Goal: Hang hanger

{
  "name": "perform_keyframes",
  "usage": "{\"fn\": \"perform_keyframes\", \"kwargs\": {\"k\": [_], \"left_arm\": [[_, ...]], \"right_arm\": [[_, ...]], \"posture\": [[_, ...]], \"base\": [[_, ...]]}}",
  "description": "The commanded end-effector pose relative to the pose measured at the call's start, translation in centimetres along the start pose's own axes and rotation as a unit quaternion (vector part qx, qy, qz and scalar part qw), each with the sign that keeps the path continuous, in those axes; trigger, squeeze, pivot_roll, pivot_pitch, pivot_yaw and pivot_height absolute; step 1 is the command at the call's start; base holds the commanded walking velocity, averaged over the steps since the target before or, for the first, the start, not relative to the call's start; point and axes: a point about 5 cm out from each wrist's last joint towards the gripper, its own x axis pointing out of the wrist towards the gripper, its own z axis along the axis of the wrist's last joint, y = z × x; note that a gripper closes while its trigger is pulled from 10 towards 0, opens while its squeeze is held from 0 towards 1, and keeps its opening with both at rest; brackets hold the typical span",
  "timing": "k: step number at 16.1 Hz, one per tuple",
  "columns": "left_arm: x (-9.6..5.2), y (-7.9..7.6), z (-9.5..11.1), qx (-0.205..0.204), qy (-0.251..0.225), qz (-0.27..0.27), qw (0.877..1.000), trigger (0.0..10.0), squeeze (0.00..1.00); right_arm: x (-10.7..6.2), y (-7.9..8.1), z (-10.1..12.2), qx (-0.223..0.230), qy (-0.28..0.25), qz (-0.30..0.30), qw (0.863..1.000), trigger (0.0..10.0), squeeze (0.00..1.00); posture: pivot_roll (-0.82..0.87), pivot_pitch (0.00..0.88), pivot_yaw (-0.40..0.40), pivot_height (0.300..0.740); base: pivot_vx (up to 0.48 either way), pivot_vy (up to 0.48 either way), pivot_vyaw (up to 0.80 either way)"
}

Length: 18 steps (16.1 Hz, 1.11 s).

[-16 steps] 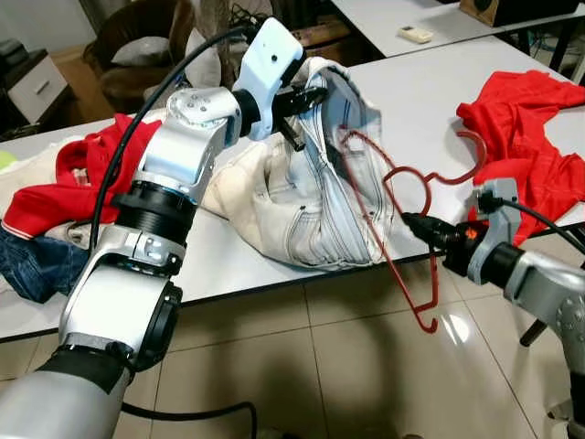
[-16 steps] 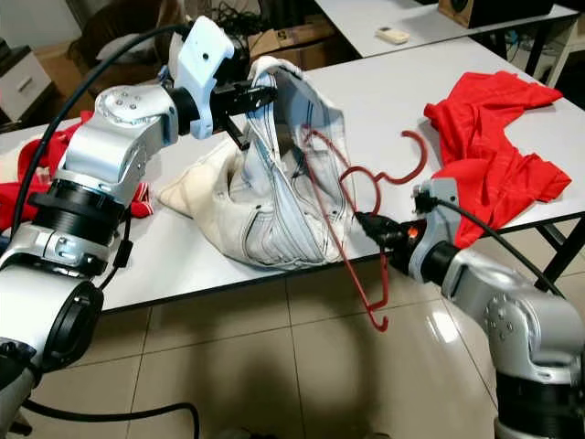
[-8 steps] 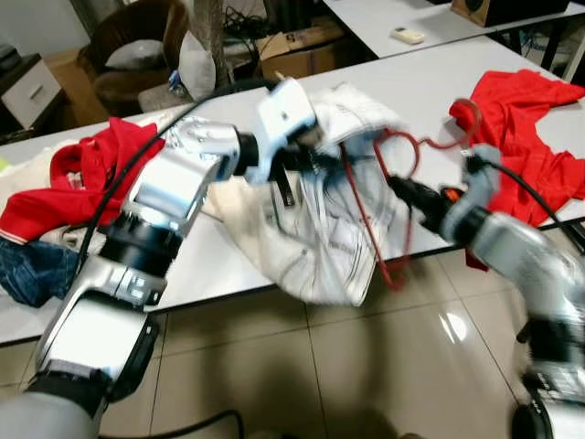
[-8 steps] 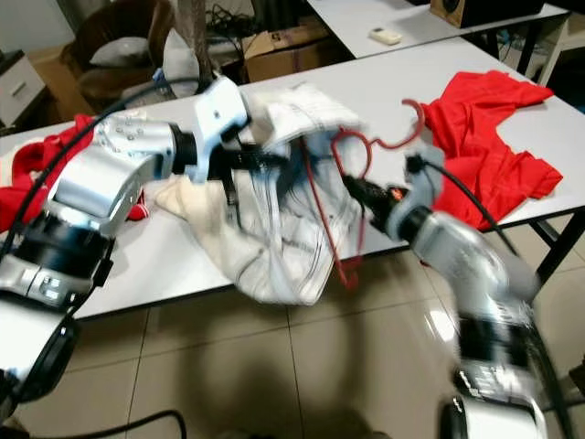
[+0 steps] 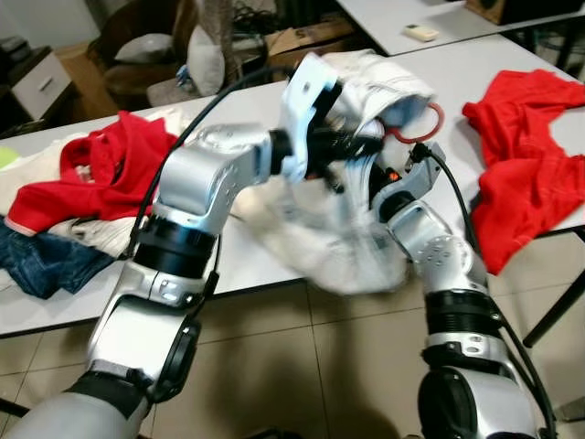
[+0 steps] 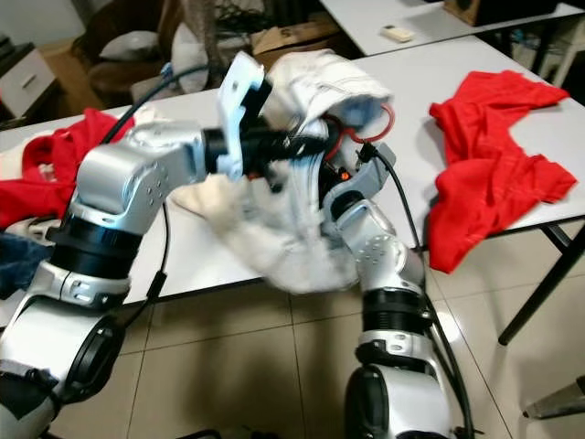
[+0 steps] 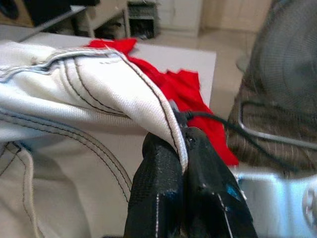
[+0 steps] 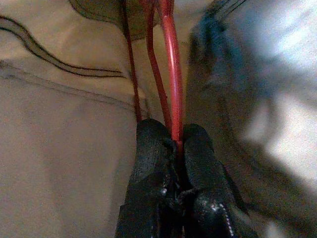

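A pale denim garment [image 5: 366, 242] hangs bunched over the white table's [image 5: 256, 265] front edge. My left gripper [image 7: 182, 144] is shut on its stitched hem and holds it up at mid-table [image 5: 361, 146]. The red wire hanger [image 8: 171, 74] is pushed inside the garment, and its hook [image 5: 428, 126] pokes out at the top. In the right wrist view my right gripper [image 8: 174, 136] is shut on the hanger's wire. My right forearm [image 5: 430, 242] reaches up under the cloth, which hides that gripper's fingers in the eye views.
A red shirt [image 5: 521, 165] lies at the table's right end. A heap of red, cream and blue clothes [image 5: 73, 192] covers the left end. A second table with a remote [image 5: 421, 32] stands behind. Tiled floor [image 5: 302, 366] lies below.
My right gripper carried the hanger from over the table's front edge up into the garment. The left gripper kept its hold and drew the cloth over it. The camera also shifted.
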Motion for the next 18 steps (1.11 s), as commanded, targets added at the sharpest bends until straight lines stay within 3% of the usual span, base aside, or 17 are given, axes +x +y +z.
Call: {"fn": "perform_keyframes", "kwargs": {"k": [1,3,4,5,7,8,10,12,13,16,18], "left_arm": [[0.6,-0.8,1.3,-0.009,-0.022,-0.014,1.000,0.0,0.00],[1.1,-0.7,1.7,-0.025,-0.038,0.009,0.999,0.0,0.00],[1.1,0.2,2.4,-0.030,-0.056,0.058,0.996,0.0,0.00],[1.1,0.5,2.6,-0.031,-0.060,0.072,0.995,0.0,0.00],[0.6,1.7,3.3,-0.032,-0.070,0.114,0.990,0.0,0.00],[0.5,1.8,3.4,-0.030,-0.070,0.119,0.990,0.0,0.00],[0.1,2.4,4.4,-0.033,-0.088,0.144,0.985,0.0,0.00],[-0.4,3.4,5.2,-0.033,-0.103,0.172,0.979,0.0,0.00],[-1.2,4.6,5.9,-0.023,-0.111,0.204,0.972,0.0,0.00],[-4.2,7.8,6.3,0.025,-0.092,0.296,0.950,0.4,0.00],[-6.6,9.9,5.4,0.051,-0.055,0.358,0.931,1.8,0.00]], "right_arm": [[0.5,1.1,0.2,0.017,-0.028,-0.010,0.999,10.0,0.00],[0.6,0.8,-1.2,0.004,-0.001,-0.053,0.999,10.0,0.00],[0.3,-0.1,-2.2,-0.057,0.021,-0.091,0.994,10.0,0.00],[0.1,-0.3,-2.3,-0.064,0.026,-0.097,0.993,10.0,0.00],[-1.1,-2.0,-3.0,-0.122,0.084,-0.127,0.981,10.0,0.00],[-1.4,-2.6,-2.9,-0.115,0.082,-0.139,0.980,10.0,0.00],[-3.0,-6.3,-3.3,-0.054,0.102,-0.219,0.969,10.0,0.00],[-3.9,-7.5,-4.2,-0.028,0.128,-0.236,0.963,10.0,0.00],[-4.8,-7.8,-4.8,-0.056,0.153,-0.227,0.960,10.0,0.00],[-5.8,-7.5,-3.8,-0.055,0.171,-0.186,0.966,10.0,0.00],[-6.4,-6.3,-2.3,-0.087,0.183,-0.130,0.971,10.0,0.00]], "posture": [[-0.07,0.000,0.233,0.740],[-0.07,0.000,0.241,0.740],[-0.07,0.000,0.243,0.740],[-0.08,0.000,0.245,0.740],[-0.09,0.000,0.250,0.740],[-0.09,0.000,0.251,0.740],[-0.10,0.000,0.253,0.740],[-0.11,0.000,0.254,0.740],[-0.11,0.000,0.254,0.740],[-0.12,0.000,0.255,0.740],[-0.12,0.000,0.246,0.740]], "base": [[0.000,0.000,0.00],[0.000,0.000,0.00],[0.000,0.000,0.00],[0.000,0.000,0.00],[0.000,0.000,0.00],[0.000,0.000,0.00],[0.000,0.000,0.00],[0.000,0.000,0.00],[0.000,0.000,0.00],[0.000,0.000,0.00],[0.000,0.000,0.00]]}}
